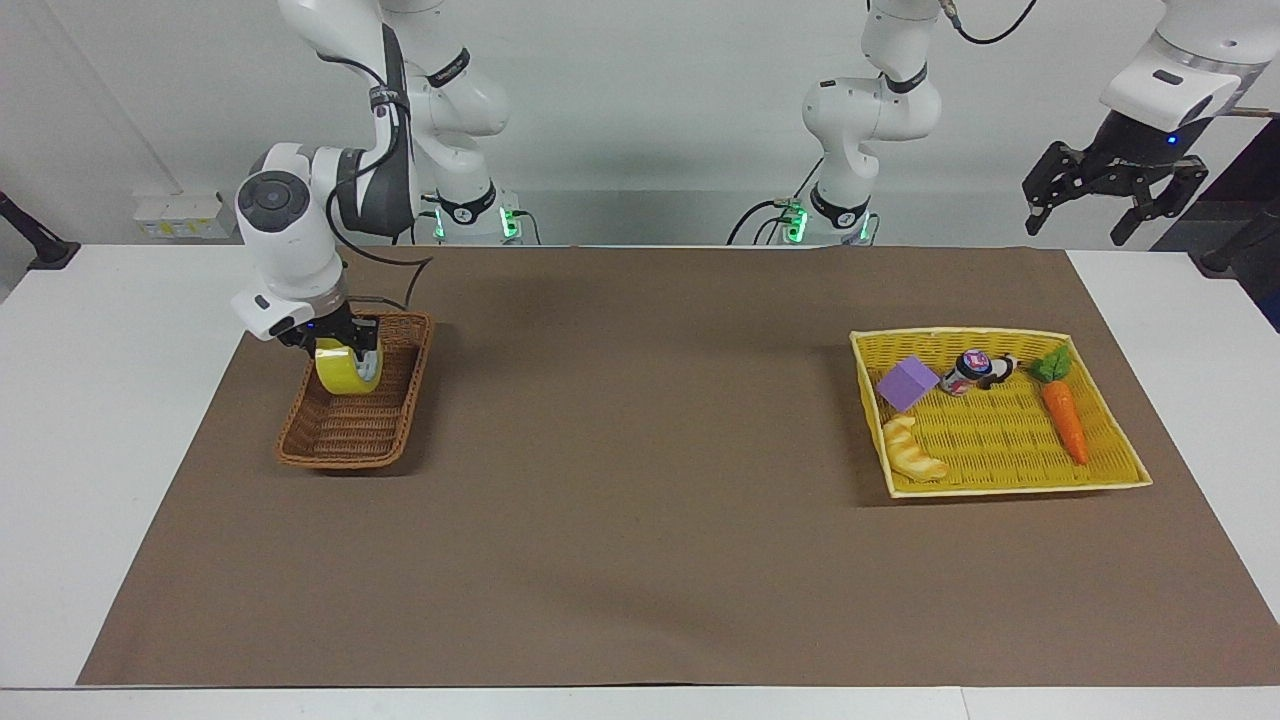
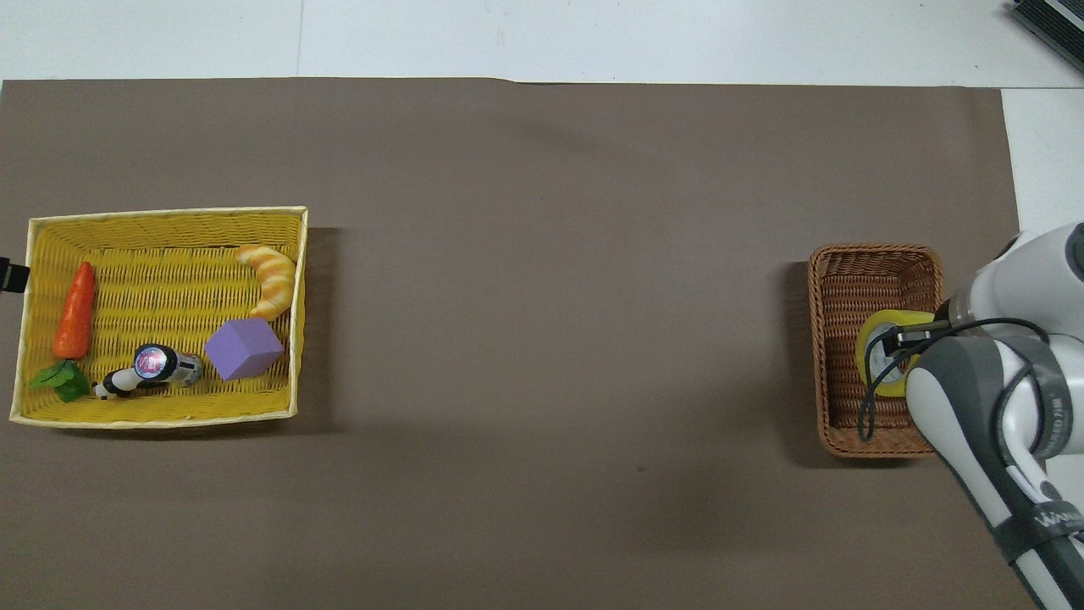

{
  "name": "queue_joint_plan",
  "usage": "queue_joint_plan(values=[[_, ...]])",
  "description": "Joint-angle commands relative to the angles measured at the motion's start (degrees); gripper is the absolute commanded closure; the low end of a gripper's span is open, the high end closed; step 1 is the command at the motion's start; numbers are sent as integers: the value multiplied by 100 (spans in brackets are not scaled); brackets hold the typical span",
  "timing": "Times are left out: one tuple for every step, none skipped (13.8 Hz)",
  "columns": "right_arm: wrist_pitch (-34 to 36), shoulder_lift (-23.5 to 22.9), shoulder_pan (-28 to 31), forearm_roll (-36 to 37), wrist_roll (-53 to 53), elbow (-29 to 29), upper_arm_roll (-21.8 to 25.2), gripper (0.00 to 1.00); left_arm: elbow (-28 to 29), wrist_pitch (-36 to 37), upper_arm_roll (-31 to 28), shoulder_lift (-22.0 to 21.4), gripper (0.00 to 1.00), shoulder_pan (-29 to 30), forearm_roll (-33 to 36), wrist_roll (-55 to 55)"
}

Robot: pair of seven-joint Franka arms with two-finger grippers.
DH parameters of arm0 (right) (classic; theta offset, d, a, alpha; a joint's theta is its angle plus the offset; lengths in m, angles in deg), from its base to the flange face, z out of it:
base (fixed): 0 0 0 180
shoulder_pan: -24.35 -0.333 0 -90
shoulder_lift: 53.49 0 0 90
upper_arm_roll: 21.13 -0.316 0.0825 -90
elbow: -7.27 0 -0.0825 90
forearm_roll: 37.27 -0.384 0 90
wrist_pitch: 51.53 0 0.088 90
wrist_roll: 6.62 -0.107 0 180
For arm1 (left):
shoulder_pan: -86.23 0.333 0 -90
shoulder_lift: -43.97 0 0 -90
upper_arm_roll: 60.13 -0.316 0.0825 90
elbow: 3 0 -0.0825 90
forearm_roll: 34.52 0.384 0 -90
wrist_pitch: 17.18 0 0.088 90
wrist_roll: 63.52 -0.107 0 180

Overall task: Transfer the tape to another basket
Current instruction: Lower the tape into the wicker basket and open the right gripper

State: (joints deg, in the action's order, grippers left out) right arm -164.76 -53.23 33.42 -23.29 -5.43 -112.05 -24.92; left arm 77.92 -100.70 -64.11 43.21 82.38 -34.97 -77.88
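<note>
Both pincers: right pincer (image 1: 345,345) at tape (image 1: 347,372) in basket (image 1: 352,435), grip unclear; left pincer (image 1: 1108,195) spread wide.

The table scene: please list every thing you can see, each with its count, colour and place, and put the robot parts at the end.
tape: 1, yellow, in the brown basket, under the right claw
brown basket: 1, brown wicker, toward the right arm's end of the table
yellow basket: 1, bright yellow, toward the left arm's end
purple block: 1, purple, in the yellow basket
croissant toy: 1, yellowish, in the yellow basket, farther from the robots than the block
small can: 1, dark with pink top, lying beside the block
carrot toy: 1, orange with green leaves, in the yellow basket
brown mat: 1, brown, covering the table
right claw: 1, black, at the tape, in the brown basket
left claw: 1, black, open, raised off the table's end, waiting
</note>
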Motion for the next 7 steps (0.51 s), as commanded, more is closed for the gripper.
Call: queue_joint_plan(values=[[389,211,-54,-289,-50,374,-43,0,46,99,345,-90,0,306,0,56],[521,307,-89,-360,-49,444,-43,0,46,99,345,-90,0,306,0,56],[679,369,-90,-543,-58,549,-43,0,46,99,345,-82,0,306,0,56],[898,396,-81,-849,-50,689,-34,0,46,99,353,-90,0,315,0,56],[1100,413,-81,-966,-49,874,-34,0,46,99,353,-90,0,315,0,56],[1285,414,-81,-993,-49,1023,-34,0,46,81,353,-90,0,315,0,48],[1330,414,-90,-993,-32,1112,-34,0,46,81,353,-90,0,306,9,30]])
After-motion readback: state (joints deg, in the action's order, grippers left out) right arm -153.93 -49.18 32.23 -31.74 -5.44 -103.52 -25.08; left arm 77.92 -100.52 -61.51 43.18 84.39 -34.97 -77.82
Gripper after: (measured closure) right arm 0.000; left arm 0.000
